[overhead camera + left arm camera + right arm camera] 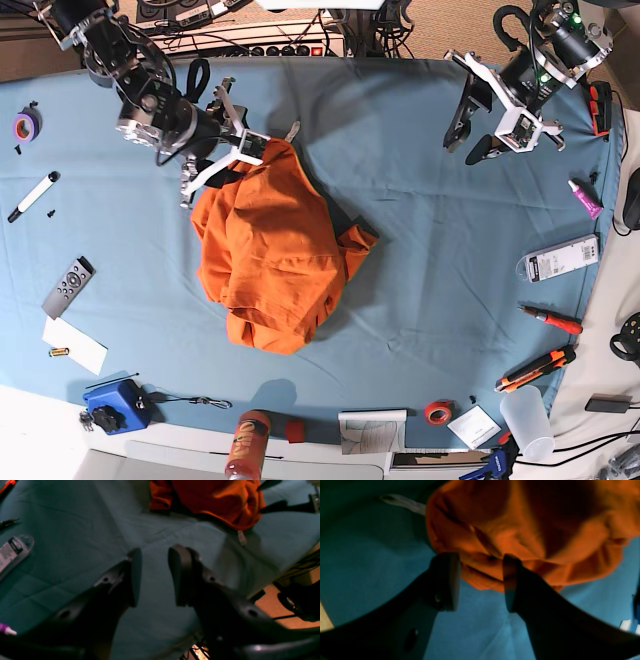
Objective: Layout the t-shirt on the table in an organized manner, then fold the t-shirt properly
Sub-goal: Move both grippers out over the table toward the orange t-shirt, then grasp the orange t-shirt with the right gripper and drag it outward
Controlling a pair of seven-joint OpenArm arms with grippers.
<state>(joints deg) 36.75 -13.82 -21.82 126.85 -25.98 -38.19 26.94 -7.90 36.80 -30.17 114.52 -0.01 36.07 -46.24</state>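
Note:
The orange t-shirt [272, 250] lies crumpled in a heap left of centre on the teal table [440, 250]. Its white neck label [291, 130] sticks out at the far edge. My right gripper [238, 150] is open at the shirt's far-left edge. In the right wrist view the gripper [480, 580] has its jaws apart over a bunched fold of the t-shirt [520, 530]. My left gripper [470, 135] is open and empty over bare cloth at the far right. In the left wrist view it [156, 577] is well short of the t-shirt [212, 500].
Along the right edge are a packaged tool [560, 258], a purple tube [585, 198], a red screwdriver [550, 320], an orange knife [535, 370] and a cup [525, 420]. On the left are a remote [70, 285], a marker [32, 197] and a blue box [118, 405].

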